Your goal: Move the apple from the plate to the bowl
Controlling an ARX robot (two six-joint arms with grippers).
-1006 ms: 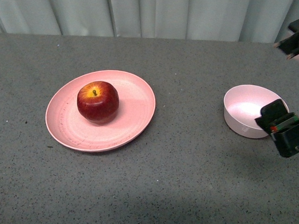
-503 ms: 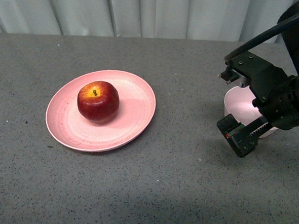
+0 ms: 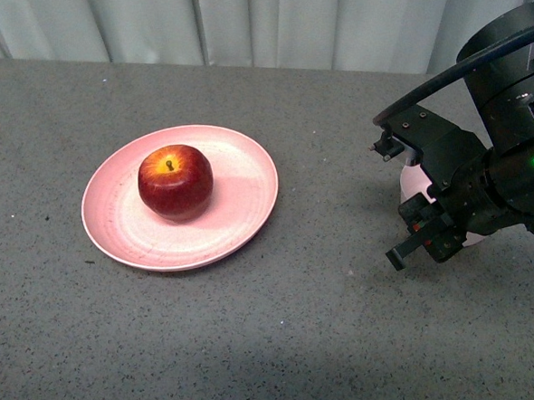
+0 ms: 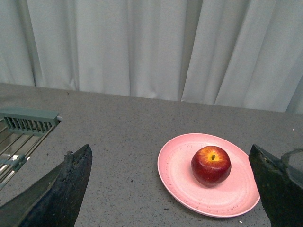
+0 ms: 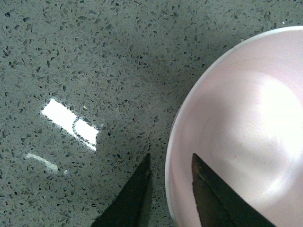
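The dark red apple (image 3: 175, 180) sits on the wide pink plate (image 3: 241, 215) at the table's left; nothing touches it. The pale pink bowl (image 3: 409, 184) at the right is mostly hidden behind my right arm. My right gripper (image 3: 406, 250) is partly open and closing at the bowl's left front edge. In the right wrist view its narrow fingers (image 5: 170, 157) hang over the bowl's rim (image 5: 246, 142). My left gripper (image 4: 169, 149) is open and empty, away from the apple (image 4: 211, 165) and plate (image 4: 180, 175), and out of the front view.
The table is grey speckled stone. A pale curtain (image 3: 256, 19) hangs along its back edge. A grey slatted rack (image 4: 28, 120) stands at the table's edge in the left wrist view.
My right arm has swung in from the right edge toward the left and now covers most of the bowl. The apple and plate have not moved.
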